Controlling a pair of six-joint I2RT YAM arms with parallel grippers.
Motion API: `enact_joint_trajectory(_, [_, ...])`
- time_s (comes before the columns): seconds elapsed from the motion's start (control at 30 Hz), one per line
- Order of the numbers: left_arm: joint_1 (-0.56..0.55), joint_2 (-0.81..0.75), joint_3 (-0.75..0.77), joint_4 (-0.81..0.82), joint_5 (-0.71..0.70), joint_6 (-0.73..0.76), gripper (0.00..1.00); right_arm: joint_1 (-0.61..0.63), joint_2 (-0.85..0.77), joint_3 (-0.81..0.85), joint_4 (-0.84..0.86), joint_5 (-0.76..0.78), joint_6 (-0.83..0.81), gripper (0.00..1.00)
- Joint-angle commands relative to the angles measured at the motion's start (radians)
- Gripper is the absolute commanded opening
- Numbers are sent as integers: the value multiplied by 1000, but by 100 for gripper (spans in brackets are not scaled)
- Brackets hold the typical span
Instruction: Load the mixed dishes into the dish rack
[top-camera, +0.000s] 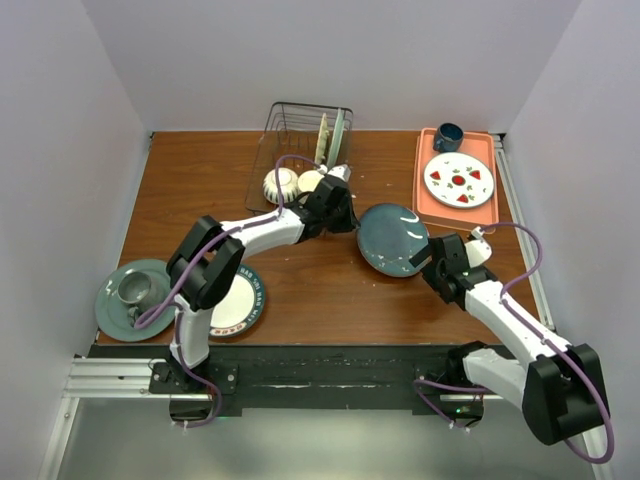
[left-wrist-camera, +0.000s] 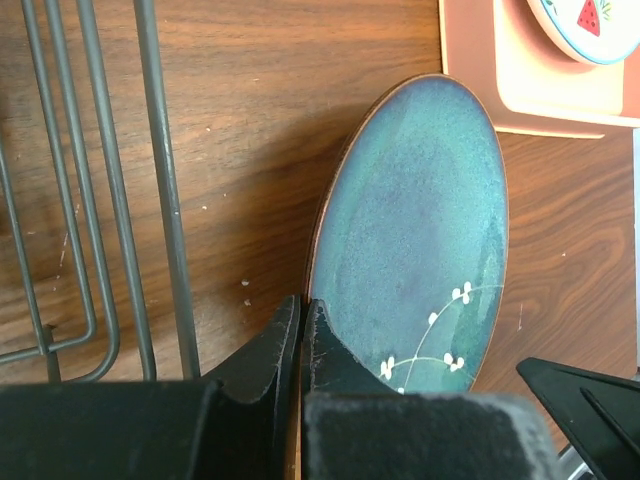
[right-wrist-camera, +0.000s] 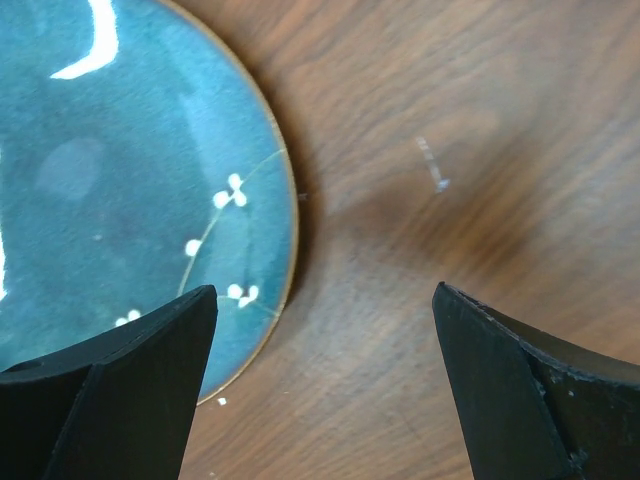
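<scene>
Loading is only partly done. Two plates (top-camera: 330, 138) stand on edge in the thin dark-wire dish rack (top-camera: 285, 110) at the tabletop's (top-camera: 200, 200) far edge, and a ribbed striped bowl (top-camera: 281, 183) sits in its near part. The flower-marked plate (top-camera: 393, 240), glossy teal with a brown rim and a white blossom sprig, is held up over mid-tabletop. The left jaws are pressed together at its rim, pinching it. The right jaws gape wide, holding nothing. A patterned-rim plate (top-camera: 245, 305) lies toward the near-left corner, and a fruit-painted plate (top-camera: 459, 180) on an orange tray (top-camera: 421, 195) far right.
</scene>
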Motion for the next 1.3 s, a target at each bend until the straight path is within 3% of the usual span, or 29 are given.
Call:
enact_joint_trajectory(0.0, [13, -20, -48, -63, -29, -8, 0, -1, 3, -45, 131, -44, 11, 92])
enact_joint_trajectory(0.17, [1, -31, -66, -63, -17, -21, 0, -3, 78, -114, 230, -97, 58, 90])
enact_joint_trajectory(0.43, [-33, -54, -73, -69, -5, -35, 0, -3, 89, -264, 482, -147, 167, 77])
enact_joint_trajectory(0.7, [-59, -66, -74, -74, 21, -64, 0, -3, 48, -277, 421, -99, 201, 64])
enact_joint_trajectory(0.83, [-73, -60, -76, -69, 46, -73, 0, -3, 55, -265, 404, -102, 183, 51])
enact_joint_trajectory(1.1, [-95, -46, -103, -43, 73, -87, 0, -3, -29, -252, 288, -84, 163, 0])
enact_joint_trajectory(1.2, [-95, -48, -131, -34, 76, -88, 0, -3, -92, -252, 225, -65, 158, 0])
enact_joint_trajectory(1.27, [-95, -49, -148, -25, 84, -88, 6, -3, -124, -249, 191, -65, 155, 0])
